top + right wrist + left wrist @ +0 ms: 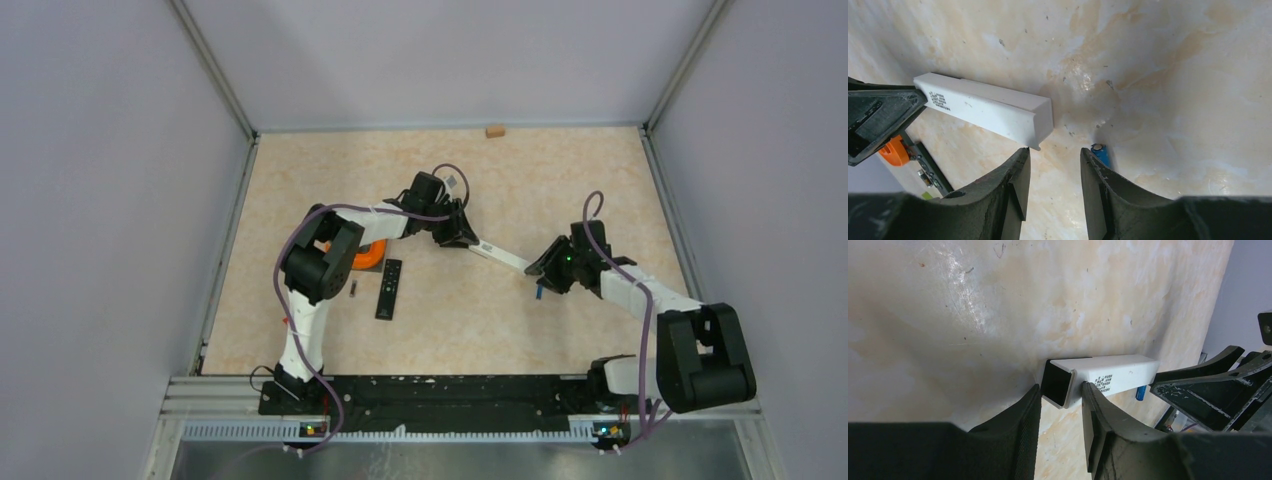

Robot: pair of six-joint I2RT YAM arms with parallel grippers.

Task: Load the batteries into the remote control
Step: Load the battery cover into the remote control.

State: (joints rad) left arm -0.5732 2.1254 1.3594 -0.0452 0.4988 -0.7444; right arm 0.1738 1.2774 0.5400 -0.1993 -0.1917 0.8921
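Blue battery (1101,154) — just off white remote's (988,107) end edge.

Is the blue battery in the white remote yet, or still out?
Out. The blue battery lies on the table beside the white remote, ahead of the open right claw.

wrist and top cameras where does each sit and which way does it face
Top external: above and behind the bases, looking down on the table; both arms show.
Left wrist: behind the left hand, looking along its fingers at the white remote's open end.
Right wrist: behind the right hand, facing the remote's other end.
Shared: both wrist views catch the blue battery.
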